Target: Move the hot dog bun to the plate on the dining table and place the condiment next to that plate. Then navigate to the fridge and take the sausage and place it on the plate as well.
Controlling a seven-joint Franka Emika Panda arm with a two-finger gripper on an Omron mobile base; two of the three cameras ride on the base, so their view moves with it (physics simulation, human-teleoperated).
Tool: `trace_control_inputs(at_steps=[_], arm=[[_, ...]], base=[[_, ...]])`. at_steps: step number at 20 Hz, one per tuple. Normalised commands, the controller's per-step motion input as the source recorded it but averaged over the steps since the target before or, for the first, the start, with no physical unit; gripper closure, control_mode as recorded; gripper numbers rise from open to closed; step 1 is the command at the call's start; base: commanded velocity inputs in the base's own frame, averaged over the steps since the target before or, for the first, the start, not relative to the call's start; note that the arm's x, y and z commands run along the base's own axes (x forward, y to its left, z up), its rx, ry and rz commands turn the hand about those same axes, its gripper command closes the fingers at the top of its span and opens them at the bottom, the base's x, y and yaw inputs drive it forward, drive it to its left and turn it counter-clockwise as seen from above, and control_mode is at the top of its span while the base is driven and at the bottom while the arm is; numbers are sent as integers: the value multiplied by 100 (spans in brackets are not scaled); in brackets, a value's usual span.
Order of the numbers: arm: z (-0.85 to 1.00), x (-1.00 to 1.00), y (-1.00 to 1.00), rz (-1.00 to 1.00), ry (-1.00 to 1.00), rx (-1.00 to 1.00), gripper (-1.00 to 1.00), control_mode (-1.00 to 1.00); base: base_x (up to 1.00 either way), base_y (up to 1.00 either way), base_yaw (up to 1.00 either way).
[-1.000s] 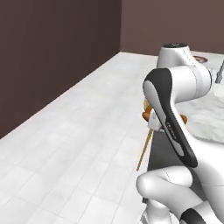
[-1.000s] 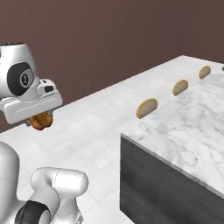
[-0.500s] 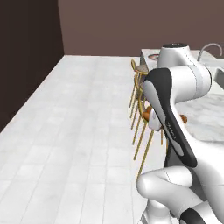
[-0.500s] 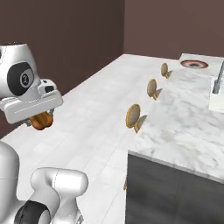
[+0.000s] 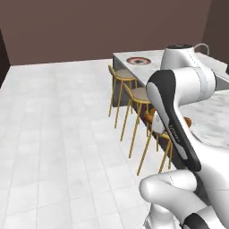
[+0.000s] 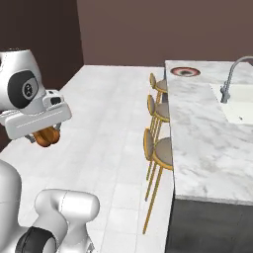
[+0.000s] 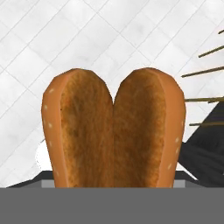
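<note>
My gripper (image 6: 46, 136) is shut on the hot dog bun (image 6: 47, 137), carried in the air over the tiled floor, to the left of the stools. The hand view looks straight at the hot dog bun (image 7: 113, 131): two brown halves split open, toasted insides facing the camera. In the left base view a bit of the bun (image 5: 149, 117) peeks out behind my arm. A round plate (image 5: 137, 60) with a reddish rim lies at the far end of the marble-topped table (image 6: 197, 128); the same plate (image 6: 185, 71) sits well ahead of the gripper.
Three gold-legged stools (image 6: 164, 152) line the left side of the marble top (image 5: 210, 112). A sink (image 6: 242, 106) with a curved faucet (image 6: 231, 74) is set into it on the right. White tiled floor (image 5: 58, 134) stretches left toward a dark brown wall.
Both base views have swung as the base drove and turned: the marble table and stools now run lengthwise ahead and the plate is closer. The bun stays in the gripper.
</note>
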Motion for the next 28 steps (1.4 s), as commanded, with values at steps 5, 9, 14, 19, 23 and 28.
trace_control_inputs(at_steps=[5,9,14,19,23,28], arm=[[0,0,0,0,0,0,100,100],[0,0,0,0,0,0,100,100],[0,0,0,0,0,0,100,100],[0,0,0,0,0,0,100,100],[0,0,0,0,0,0,100,100],[0,0,0,0,0,0,100,100]], base=[[86,95,-47],[87,97,-44],[87,98,-44],[87,98,-44],[86,97,-44],[86,98,-43]])
